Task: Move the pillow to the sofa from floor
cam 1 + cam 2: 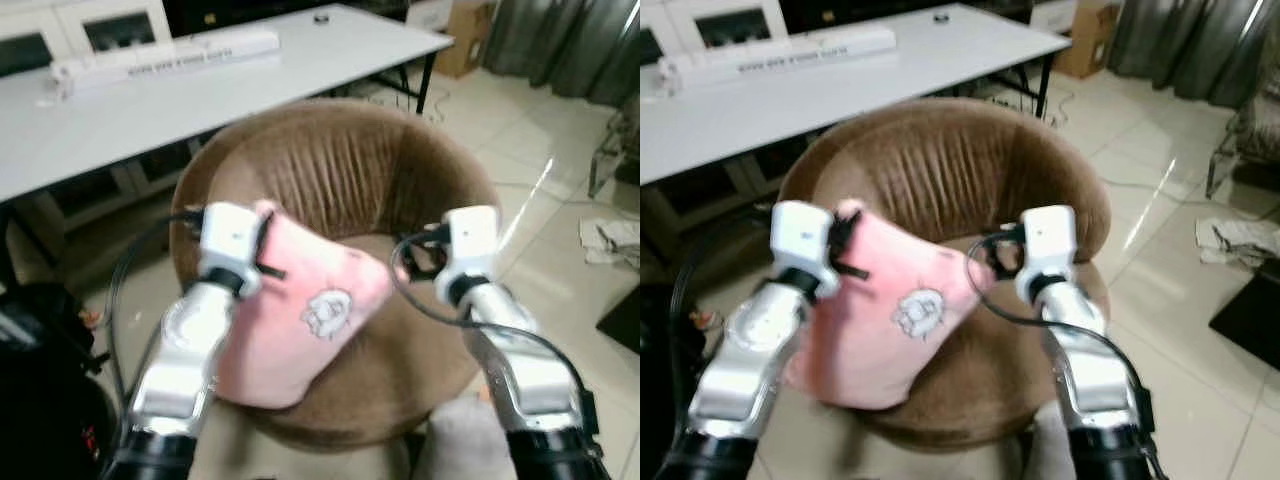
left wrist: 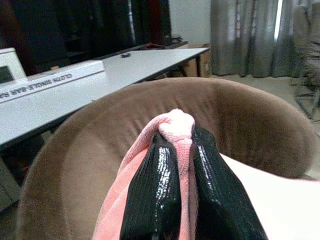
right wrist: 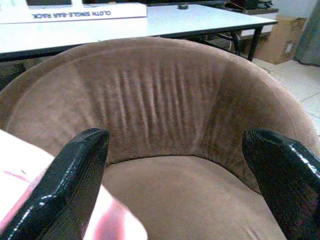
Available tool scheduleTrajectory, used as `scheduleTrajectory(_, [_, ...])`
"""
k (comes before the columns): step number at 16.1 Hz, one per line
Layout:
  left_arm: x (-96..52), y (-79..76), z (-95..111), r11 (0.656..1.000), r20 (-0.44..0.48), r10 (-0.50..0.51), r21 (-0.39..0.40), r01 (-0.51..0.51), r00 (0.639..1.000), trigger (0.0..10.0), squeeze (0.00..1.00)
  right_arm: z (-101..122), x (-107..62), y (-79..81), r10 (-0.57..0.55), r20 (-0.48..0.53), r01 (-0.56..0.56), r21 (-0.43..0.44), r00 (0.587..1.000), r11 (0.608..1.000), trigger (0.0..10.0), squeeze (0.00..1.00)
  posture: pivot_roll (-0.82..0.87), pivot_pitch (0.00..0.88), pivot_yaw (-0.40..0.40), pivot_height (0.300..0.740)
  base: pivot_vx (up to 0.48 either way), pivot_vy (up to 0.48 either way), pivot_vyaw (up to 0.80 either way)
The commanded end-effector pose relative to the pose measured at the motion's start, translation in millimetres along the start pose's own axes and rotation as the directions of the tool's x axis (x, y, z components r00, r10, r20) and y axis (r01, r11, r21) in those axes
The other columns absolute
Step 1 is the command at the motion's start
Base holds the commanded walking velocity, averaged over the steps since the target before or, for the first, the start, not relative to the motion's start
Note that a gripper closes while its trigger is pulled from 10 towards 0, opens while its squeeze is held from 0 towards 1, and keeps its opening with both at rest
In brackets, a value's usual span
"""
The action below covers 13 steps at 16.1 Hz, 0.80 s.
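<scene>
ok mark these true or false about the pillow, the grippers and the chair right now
1. The left gripper pinches the pink pillow. True.
2. The pillow lies on the floor. False: it is held up over the brown chair.
3. The right gripper is open. True.
4. The right gripper grips the pillow too. False: nothing sits between its fingers.
5. A white table stands behind the chair. True.

Soft, even indoor light; daylight comes through the curtains (image 2: 250, 35) and streaks glare across the tiled floor (image 1: 530, 190). Head views are slightly soft. The pillow (image 3: 15, 165) blurs and washes out close to the wrist camera.
</scene>
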<state>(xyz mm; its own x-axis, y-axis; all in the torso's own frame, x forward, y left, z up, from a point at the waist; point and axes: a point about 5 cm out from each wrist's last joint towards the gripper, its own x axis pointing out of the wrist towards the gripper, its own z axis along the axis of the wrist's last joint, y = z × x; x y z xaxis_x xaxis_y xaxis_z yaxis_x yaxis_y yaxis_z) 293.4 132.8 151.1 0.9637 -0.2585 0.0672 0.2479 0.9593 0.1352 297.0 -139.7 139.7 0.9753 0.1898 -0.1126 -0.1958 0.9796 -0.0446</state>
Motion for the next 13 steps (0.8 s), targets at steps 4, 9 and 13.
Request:
scheduleTrajectory(4, [3.4, -9.2, 13, 1.000, 0.059, -0.026, -0.001, 0.026, 0.998, 10.0, 0.00, 2, -2.8, -7.9, -0.009, 0.003, 0.009, -0.022, 1.000, 1.000, 10.0, 0.00, 0.02, 0.000, 0.019, 0.740, 0.339, 0.000, 0.00])
scheduleTrajectory(9, [14.4, -13.8, 4, 0.995, 0.034, -0.099, 0.023, 0.098, 0.995, 10.0, 0.00, 5, -1.4, -7.7, 0.117, -0.011, -0.117, -0.071, 0.993, 0.991, 10.0, 0.00, 0.00, 0.000, 0.004, 0.740, 0.000, 0.000, 0.00])
scheduleTrajectory(13, [32.4, -13.4, -10, 0.992, -0.019, -0.119, 0.038, 0.120, 0.993, 10.0, 0.00, 14, -7.5, -6.7, 0.302, -0.009, -0.301, -0.119, 0.953, 0.946, 10.0, 0.00, -0.01, 0.000, -0.020, 0.740, 0.000, 0.000, 0.00])
